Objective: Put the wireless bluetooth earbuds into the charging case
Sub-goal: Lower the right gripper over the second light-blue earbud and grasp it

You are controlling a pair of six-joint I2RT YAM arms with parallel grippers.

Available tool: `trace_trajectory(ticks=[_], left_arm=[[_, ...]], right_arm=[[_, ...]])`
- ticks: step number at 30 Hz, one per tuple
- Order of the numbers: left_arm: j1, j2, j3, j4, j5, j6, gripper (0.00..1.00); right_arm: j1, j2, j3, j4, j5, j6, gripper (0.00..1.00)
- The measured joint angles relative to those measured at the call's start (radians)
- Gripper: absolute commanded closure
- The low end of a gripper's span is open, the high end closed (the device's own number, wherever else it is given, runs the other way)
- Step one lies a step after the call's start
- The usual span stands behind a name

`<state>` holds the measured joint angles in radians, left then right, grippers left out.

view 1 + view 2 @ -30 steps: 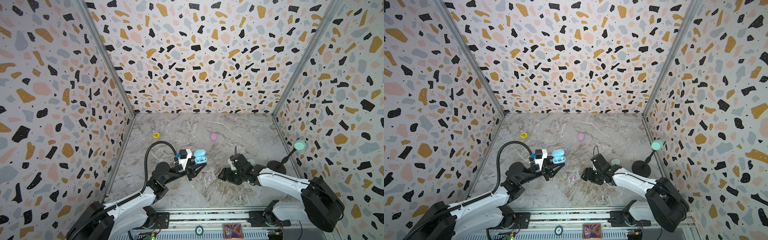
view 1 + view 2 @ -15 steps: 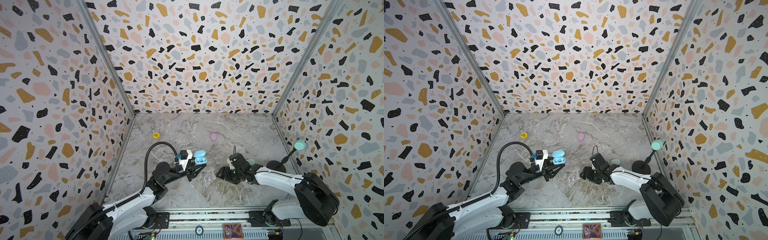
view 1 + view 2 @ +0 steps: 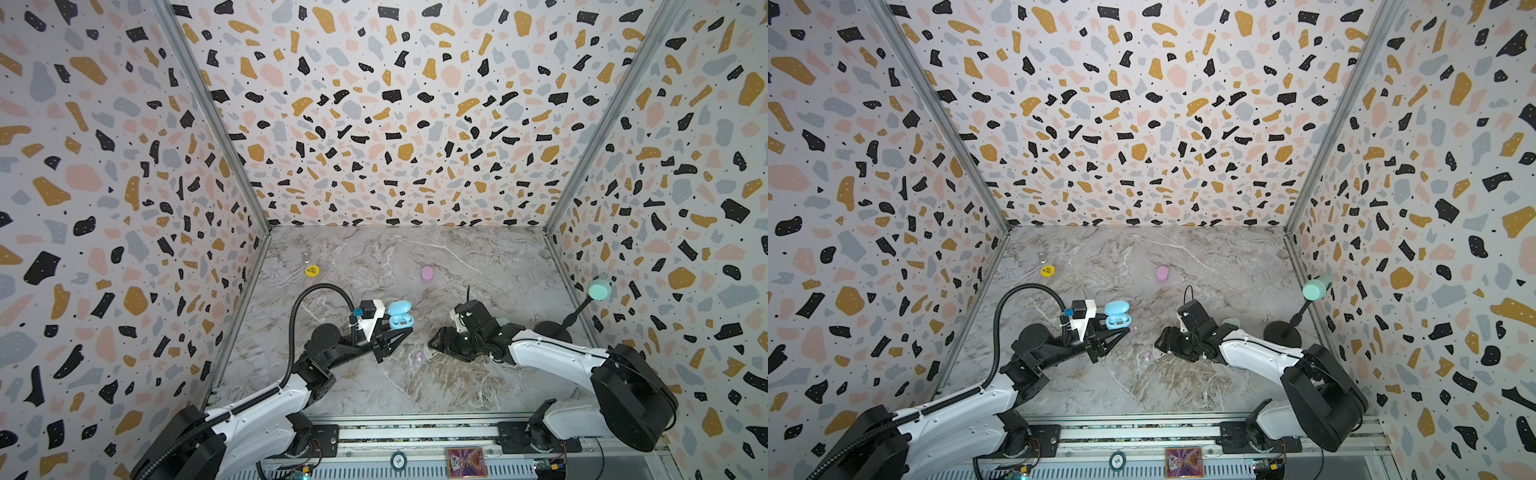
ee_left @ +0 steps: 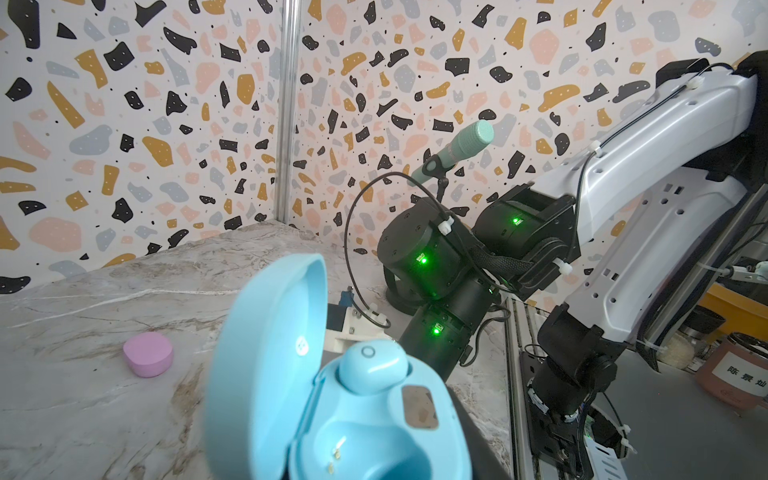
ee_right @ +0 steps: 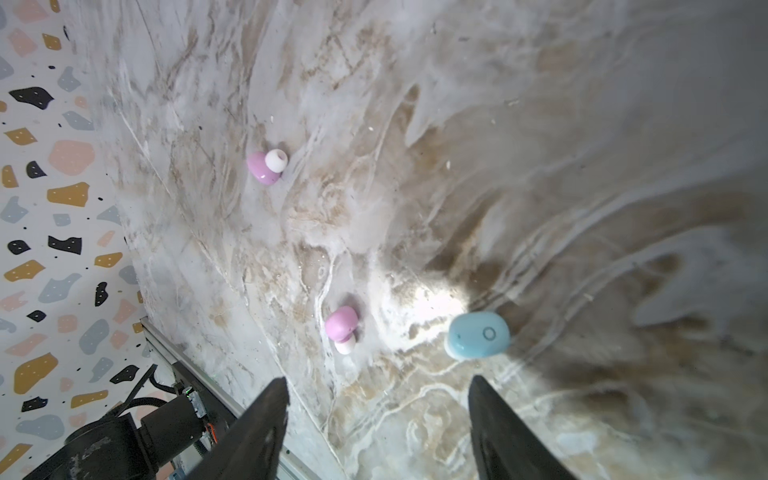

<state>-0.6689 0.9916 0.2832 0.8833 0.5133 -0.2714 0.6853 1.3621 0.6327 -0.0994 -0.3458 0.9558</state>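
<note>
My left gripper (image 3: 397, 332) is shut on the open blue charging case (image 3: 400, 316), held above the table left of centre. In the left wrist view one blue earbud (image 4: 372, 365) sits in a socket of the case (image 4: 415, 415); the other socket is empty. My right gripper (image 5: 378, 388) hangs open over the marble table. Just beyond its fingertips lie a loose blue earbud (image 5: 478, 336) and a pink earbud (image 5: 343, 326). A second pink earbud (image 5: 266, 166) lies farther off. In a top view, a pink earbud (image 3: 418, 355) lies between the two grippers, left of my right gripper (image 3: 436, 338).
A shut pink case (image 3: 427, 273) lies mid-table toward the back. A mint case (image 3: 500, 321) shows partly behind my right arm. A mint microphone (image 3: 599, 289) on a black stand is by the right wall. A yellow sticker (image 3: 311, 270) is at back left.
My right gripper has edged slightly to the left, still open. The left arm and the blue case have not moved.
</note>
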Motion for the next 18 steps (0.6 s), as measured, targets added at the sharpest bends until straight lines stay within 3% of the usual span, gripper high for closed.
trace_trajectory(ticks=[18], left_arm=[[0.0, -0.01, 0.0, -0.001, 0.0, 0.003, 0.77]], right_arm=[[-0.017, 0.091, 0.061, -0.094, 0.066, -0.005, 0.31]])
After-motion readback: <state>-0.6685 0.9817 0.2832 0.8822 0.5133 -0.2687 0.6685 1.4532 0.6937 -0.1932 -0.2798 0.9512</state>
